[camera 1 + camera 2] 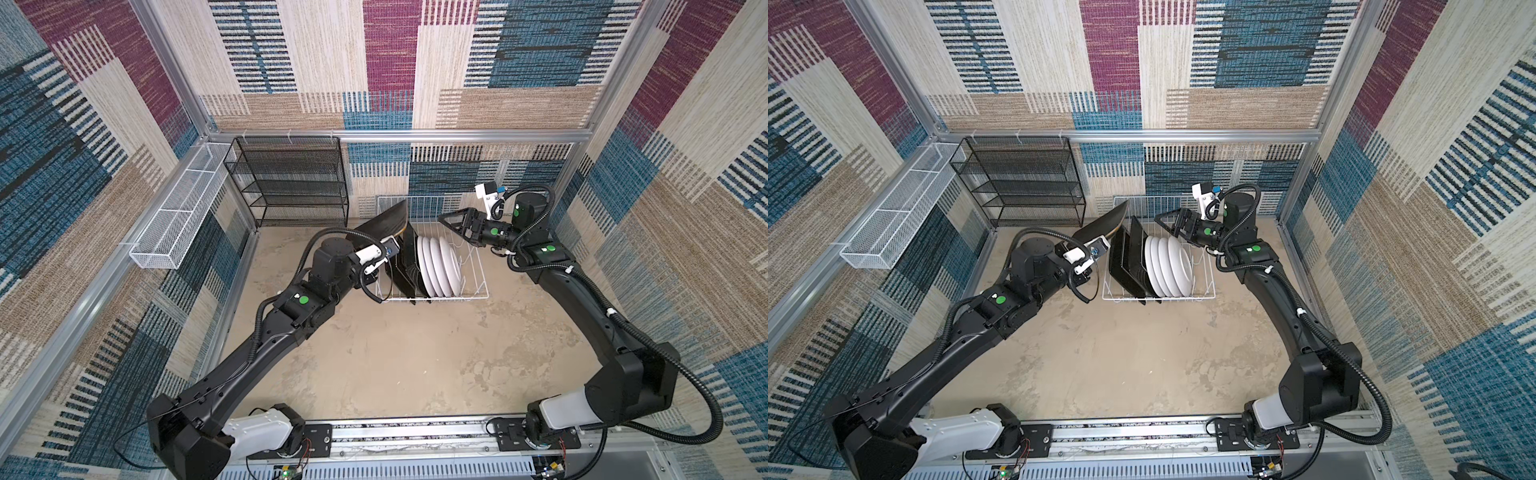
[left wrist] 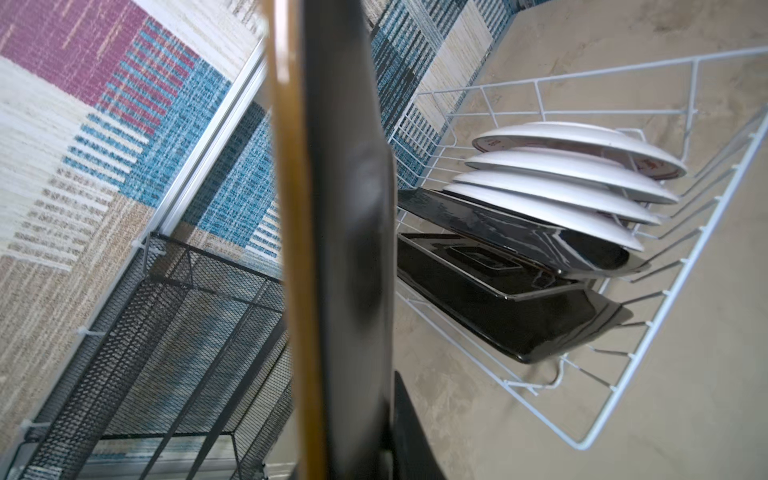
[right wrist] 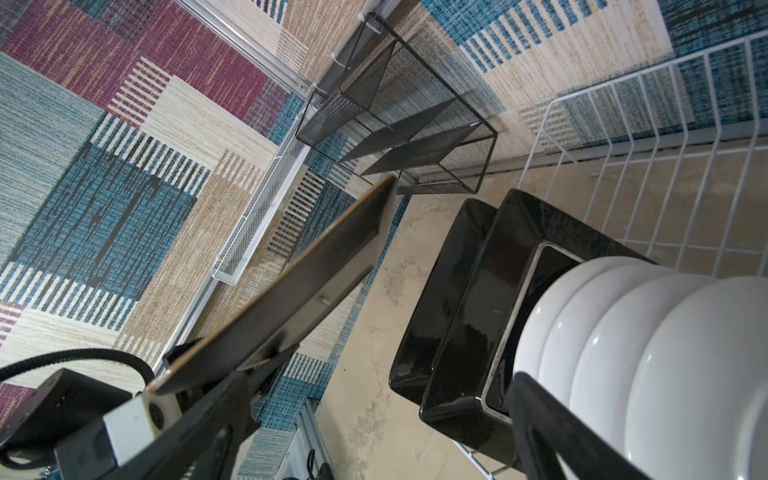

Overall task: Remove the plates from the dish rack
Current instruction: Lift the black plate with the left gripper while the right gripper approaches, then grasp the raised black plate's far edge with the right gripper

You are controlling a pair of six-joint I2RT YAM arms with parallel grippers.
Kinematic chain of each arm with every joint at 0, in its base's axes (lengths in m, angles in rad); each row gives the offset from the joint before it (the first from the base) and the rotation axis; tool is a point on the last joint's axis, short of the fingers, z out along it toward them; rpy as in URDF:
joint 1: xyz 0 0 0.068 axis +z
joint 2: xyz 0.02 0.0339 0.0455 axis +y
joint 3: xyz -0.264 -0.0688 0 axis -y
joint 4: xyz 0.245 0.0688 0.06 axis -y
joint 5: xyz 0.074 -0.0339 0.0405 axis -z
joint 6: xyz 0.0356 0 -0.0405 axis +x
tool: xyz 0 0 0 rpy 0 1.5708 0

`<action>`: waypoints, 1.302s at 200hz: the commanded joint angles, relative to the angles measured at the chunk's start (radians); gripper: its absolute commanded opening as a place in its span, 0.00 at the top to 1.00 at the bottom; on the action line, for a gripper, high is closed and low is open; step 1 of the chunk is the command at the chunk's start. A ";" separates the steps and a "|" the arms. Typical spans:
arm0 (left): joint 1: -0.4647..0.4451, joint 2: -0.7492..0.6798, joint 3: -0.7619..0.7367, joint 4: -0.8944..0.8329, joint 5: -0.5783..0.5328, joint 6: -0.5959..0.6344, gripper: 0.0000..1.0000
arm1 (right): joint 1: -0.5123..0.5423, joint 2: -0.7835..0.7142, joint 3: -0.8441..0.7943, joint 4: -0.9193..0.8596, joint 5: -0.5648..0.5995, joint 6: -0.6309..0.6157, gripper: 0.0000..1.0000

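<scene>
Just by the dish rack's (image 1: 436, 297) left end, the left gripper (image 3: 270, 353) clamps one square plate (image 1: 384, 222), tilted up toward the back wall (image 1: 374, 104). Two square plates (image 1: 405, 266) and four round plates (image 1: 440, 266) stand racked; right gripper (image 1: 449, 222) spread.

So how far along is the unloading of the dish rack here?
Nothing is finished: no plate lies on the table. In hand: the left hand is shut on one square plate, lifted out beside the left end of the dish rack. Left: two square plates and four round plates stand in the rack; the right hand hangs open over it.
</scene>
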 commanded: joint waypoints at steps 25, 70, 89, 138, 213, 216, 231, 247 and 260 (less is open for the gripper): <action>-0.045 0.014 -0.101 0.412 -0.107 0.271 1.00 | 0.051 0.032 0.043 0.009 0.040 0.033 0.05; -0.089 0.046 -0.174 0.607 -0.165 0.406 1.00 | 0.083 0.101 0.135 -0.139 0.117 -0.002 0.12; -0.103 0.049 -0.182 0.621 -0.180 0.411 1.00 | 0.114 0.112 0.129 -0.155 0.170 0.008 0.15; -0.112 0.054 -0.221 0.644 -0.167 0.436 1.00 | 0.150 0.105 0.065 -0.118 0.188 0.066 0.27; -0.116 0.084 -0.238 0.699 -0.161 0.462 1.00 | 0.157 0.134 0.065 -0.109 0.113 0.092 0.42; -0.116 0.086 -0.238 0.700 -0.161 0.462 1.00 | 0.158 0.134 0.064 -0.108 0.113 0.092 0.42; -0.116 0.096 -0.240 0.711 -0.160 0.467 1.00 | 0.159 0.136 0.063 -0.108 0.108 0.096 0.43; -0.116 0.104 -0.242 0.725 -0.159 0.472 1.00 | 0.159 0.139 0.059 -0.103 0.106 0.099 0.45; -0.116 0.109 -0.245 0.730 -0.158 0.471 1.00 | 0.158 0.141 0.061 -0.101 0.101 0.104 0.47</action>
